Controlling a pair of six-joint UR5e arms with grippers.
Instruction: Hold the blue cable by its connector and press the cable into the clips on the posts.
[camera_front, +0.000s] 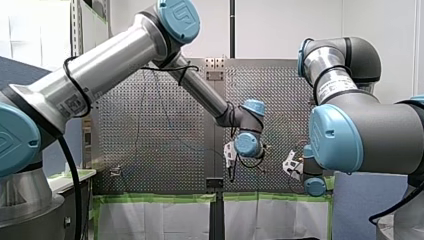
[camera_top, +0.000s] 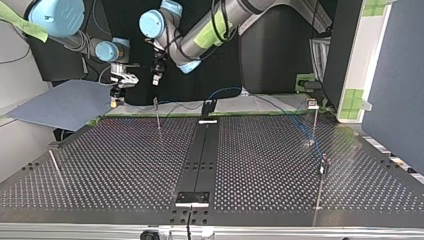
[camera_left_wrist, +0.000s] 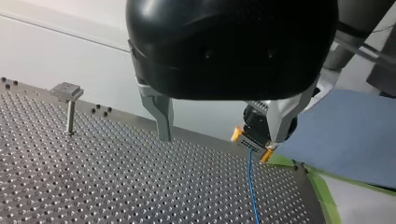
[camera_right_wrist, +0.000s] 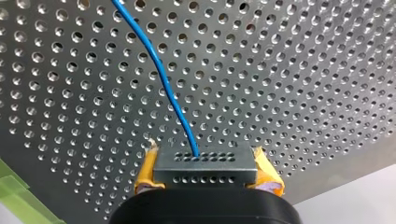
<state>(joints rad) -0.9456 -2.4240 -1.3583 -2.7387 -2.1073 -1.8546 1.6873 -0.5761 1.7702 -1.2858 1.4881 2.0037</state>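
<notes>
**At the grey, many-holed connector block (camera_right_wrist: 205, 161), a hold that could twist**

Yellow pads (camera_right_wrist: 147, 172) of my right gripper (camera_right_wrist: 206, 173) clamp the block at both ends. The thin blue cable (camera_right_wrist: 163, 84) leaves it and trails over the perforated metal table (camera_right_wrist: 303, 70), already in the clip on a far post. My left gripper (camera_left_wrist: 219, 130) hangs wide and empty just beside it, with a slim metal clip-topped post (camera_left_wrist: 69, 105) further off. Pulling the cable taut could swivel the block, and the two close grippers could knock together.
</notes>
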